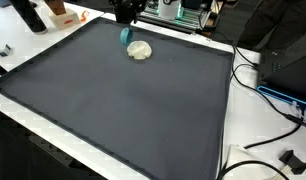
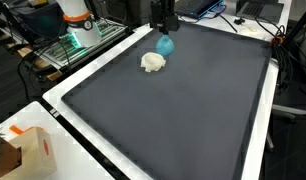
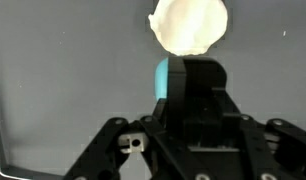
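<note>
My gripper [image 3: 193,72] hangs over the far part of a dark mat [image 1: 123,110], its black fingers [image 3: 203,85] about half open. A small teal object [image 3: 163,78] shows as a sliver at the fingers' left side, and the gripper looks to be gripping it. In both exterior views the teal object [image 1: 125,35] [image 2: 165,45] sits just under the gripper [image 1: 125,24] [image 2: 164,30], well above the mat's surface. A cream, lumpy object [image 1: 140,50] [image 2: 153,62] [image 3: 190,25] lies on the mat below and to one side of the teal one, just ahead of the fingertips.
The mat lies on a white table [image 2: 63,105]. An orange and white box [image 2: 28,150] stands at a table corner. Cables [image 1: 263,95] trail along one side, and equipment on a rack [image 2: 78,25] stands behind the far edge.
</note>
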`<state>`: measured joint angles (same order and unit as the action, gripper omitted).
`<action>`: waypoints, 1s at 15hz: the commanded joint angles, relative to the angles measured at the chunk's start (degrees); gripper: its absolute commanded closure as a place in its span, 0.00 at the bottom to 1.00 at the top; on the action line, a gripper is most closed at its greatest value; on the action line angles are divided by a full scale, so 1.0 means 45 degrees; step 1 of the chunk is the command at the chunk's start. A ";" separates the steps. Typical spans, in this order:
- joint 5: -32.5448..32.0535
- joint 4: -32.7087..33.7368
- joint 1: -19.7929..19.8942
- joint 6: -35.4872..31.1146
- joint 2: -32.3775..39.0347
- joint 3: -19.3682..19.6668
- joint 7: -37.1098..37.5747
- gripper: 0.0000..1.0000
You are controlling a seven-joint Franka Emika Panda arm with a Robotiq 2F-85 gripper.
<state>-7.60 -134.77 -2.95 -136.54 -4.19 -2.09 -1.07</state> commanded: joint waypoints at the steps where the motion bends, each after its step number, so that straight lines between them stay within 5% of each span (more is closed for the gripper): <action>1: 0.2962 -0.0281 -0.0104 -0.1177 -0.0105 0.0234 -0.2218 0.75; 5: 0.7183 -0.0244 -0.1180 -0.1727 -0.0045 0.1478 -0.5469 0.75; 9: 1.1461 0.0026 -0.1699 -0.0654 0.0102 0.2642 -0.8663 0.75; 11: 1.3595 0.0028 -0.1519 0.0003 0.0389 0.2910 -1.0150 0.75; 12: 1.4646 0.0002 -0.0635 0.0473 0.0604 0.2273 -1.0890 0.75; 15: 1.6631 0.0009 0.0181 0.2154 0.1254 0.2231 -1.2159 0.75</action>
<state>59.97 -135.08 -6.19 -132.97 -1.35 9.05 -50.53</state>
